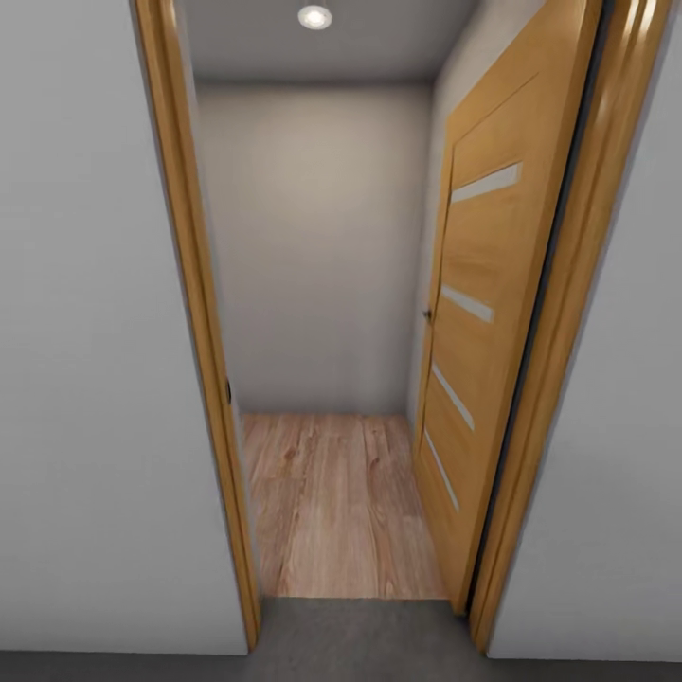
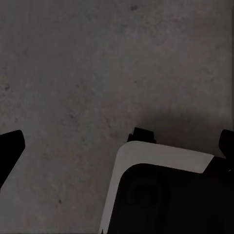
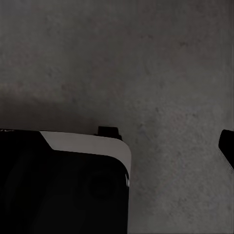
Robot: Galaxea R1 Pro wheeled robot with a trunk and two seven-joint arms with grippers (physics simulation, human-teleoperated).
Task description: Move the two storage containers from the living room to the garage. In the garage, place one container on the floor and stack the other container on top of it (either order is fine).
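The storage containers are out of view. I face an open doorway (image 1: 332, 379) from a strip of grey concrete floor (image 1: 360, 639); beyond the threshold lies light wood-plank flooring (image 1: 332, 502). My left gripper (image 2: 118, 144) hangs open over the concrete floor (image 2: 73, 73), its black fingertips (image 2: 9, 148) far apart with nothing between them. The right gripper (image 3: 117, 146) also points down at concrete (image 3: 161, 63); one black fingertip (image 3: 228, 146) shows at the picture's edge and nothing is held.
An orange-wood door (image 1: 493, 313) with glass slits stands swung open along the right side of a narrow white-walled hall. Wood door jambs (image 1: 194, 313) frame the gap, with white walls (image 1: 85, 379) either side. My white-and-black base (image 2: 165, 195) shows below both grippers.
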